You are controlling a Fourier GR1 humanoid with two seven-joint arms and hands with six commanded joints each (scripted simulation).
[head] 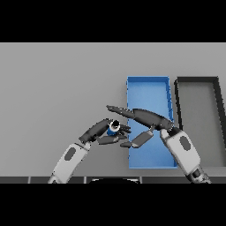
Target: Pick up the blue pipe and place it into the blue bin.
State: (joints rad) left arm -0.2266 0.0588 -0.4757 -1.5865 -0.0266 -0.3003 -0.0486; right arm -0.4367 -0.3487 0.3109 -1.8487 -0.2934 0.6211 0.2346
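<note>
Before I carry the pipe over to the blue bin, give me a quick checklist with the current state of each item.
1. Blue pipe in the left hand, fingers curled round it: ok.
2. Pipe lifted clear of the grey table: cannot tell from the head view.
3. Pipe over the blue bin: not ok, it sits just left of the bin's left wall.
4. Path to the bin free: not ok, the right hand stretches across the bin, fingers straight, pointing toward the pipe.
5. Correct target: ok, the blue bin is nearer; the black bin lies beyond it.
</note>
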